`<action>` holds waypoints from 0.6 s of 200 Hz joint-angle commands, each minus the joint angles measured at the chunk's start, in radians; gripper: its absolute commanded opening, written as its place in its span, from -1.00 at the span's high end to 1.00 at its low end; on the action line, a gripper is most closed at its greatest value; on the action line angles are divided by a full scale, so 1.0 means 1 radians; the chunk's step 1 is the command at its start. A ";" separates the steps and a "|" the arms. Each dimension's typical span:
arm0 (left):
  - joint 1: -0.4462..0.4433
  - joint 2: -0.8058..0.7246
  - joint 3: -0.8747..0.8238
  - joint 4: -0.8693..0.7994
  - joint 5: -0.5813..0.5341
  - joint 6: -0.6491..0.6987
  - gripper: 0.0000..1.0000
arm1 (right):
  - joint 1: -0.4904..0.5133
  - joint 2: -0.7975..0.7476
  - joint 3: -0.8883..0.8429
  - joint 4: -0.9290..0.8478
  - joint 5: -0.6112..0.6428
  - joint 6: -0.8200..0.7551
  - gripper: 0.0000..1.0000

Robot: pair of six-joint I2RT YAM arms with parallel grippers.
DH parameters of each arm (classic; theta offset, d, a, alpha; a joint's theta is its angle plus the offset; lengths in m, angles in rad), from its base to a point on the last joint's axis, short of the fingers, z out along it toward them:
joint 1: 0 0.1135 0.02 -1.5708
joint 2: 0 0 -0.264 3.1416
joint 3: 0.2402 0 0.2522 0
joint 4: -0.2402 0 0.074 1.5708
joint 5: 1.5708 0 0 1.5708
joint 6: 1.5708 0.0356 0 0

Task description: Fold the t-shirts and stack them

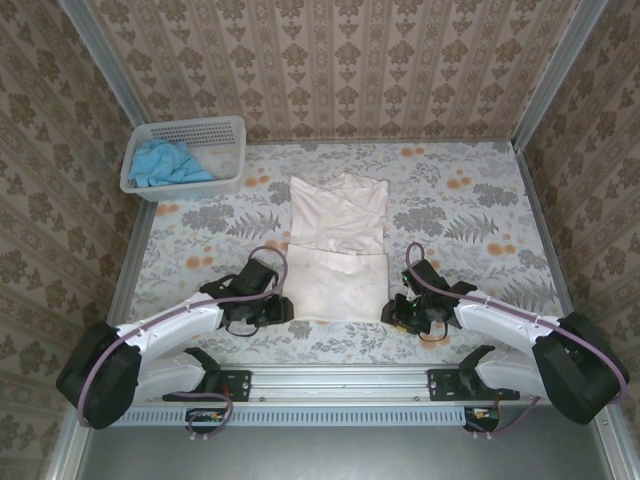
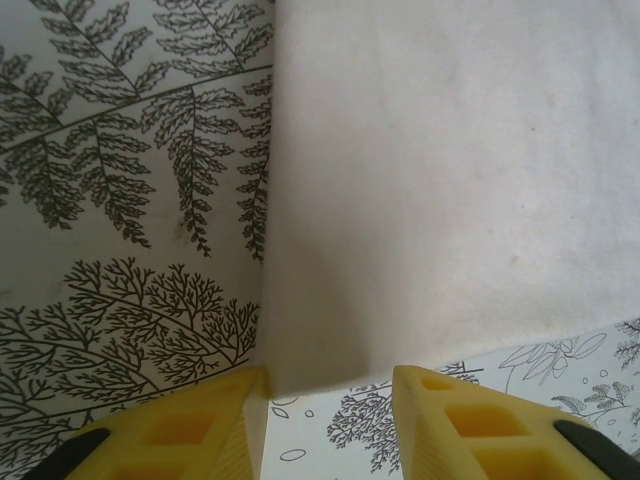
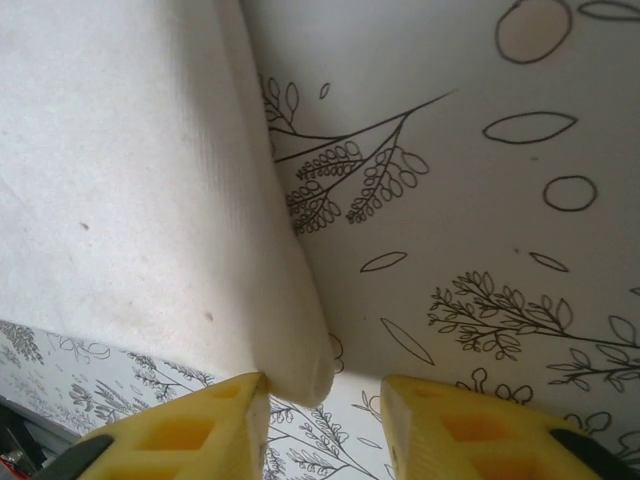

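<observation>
Pinching the near corners looks right: cream t-shirt (image 1: 338, 250), lying mid-table, is light and limp; left gripper (image 2: 330, 375) and right gripper (image 3: 325, 380) straddle them part-open, seemingly unclamped; blue t-shirt (image 1: 165, 162) sits in the far-left-corner basket (image 1: 225, 127).

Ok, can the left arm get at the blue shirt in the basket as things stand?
Probably yes: the blue shirt lies in an open-topped basket, and only bare table lies between it and the left pincer at the corner of the cream shirt.

Left claw (image 1: 283, 309) and right claw (image 1: 392, 312) low, facing inward toward each other, jaws partly parted.
</observation>
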 commanded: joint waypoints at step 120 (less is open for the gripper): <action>-0.007 0.131 0.023 0.037 0.006 0.035 0.37 | 0.013 0.064 0.031 0.130 -0.019 -0.004 0.41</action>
